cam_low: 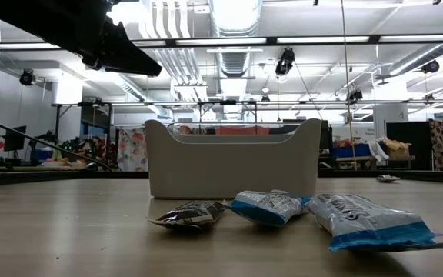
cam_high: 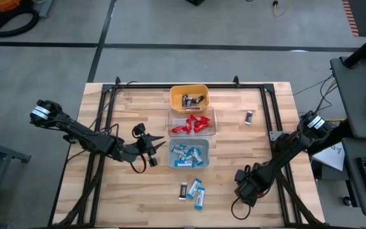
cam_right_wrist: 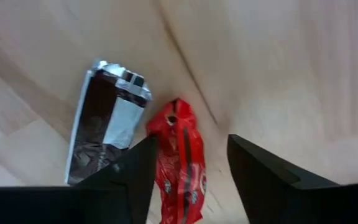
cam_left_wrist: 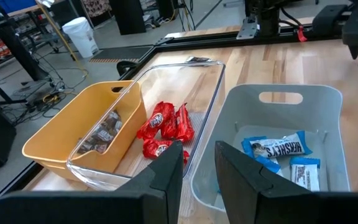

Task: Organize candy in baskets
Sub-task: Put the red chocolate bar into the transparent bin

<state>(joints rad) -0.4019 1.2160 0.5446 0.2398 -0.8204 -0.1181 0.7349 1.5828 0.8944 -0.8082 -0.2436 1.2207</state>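
Three baskets stand in a row at the table's middle. The yellow one (cam_high: 189,97) holds dark candy, the clear one (cam_high: 192,121) red candy (cam_left_wrist: 165,126), and the grey-blue one (cam_high: 189,154) blue-and-white candy (cam_left_wrist: 283,149). My left gripper (cam_left_wrist: 197,152) hovers open, left of the grey-blue basket (cam_left_wrist: 278,143), with nothing between its fingers. Near the table's front right, my right gripper (cam_high: 245,184) points down, open. Its fingers stand either side of a red candy (cam_right_wrist: 182,168) lying on the table, with a dark-and-silver candy (cam_right_wrist: 107,130) beside it. My right gripper comes at the red candy from above, one finger (cam_right_wrist: 142,168) on each long side of it, the fingers across the bar. The candy lies flat on the wood. I cannot tell whether either finger touches the wrapper.
Loose candy lies in front of the grey-blue basket: one dark bar (cam_high: 183,189) and two blue-and-white ones (cam_high: 196,186) (cam_high: 199,199). Another dark bar (cam_high: 249,117) lies at the far right. A black frame (cam_high: 269,102) runs along the table's far and side edges.
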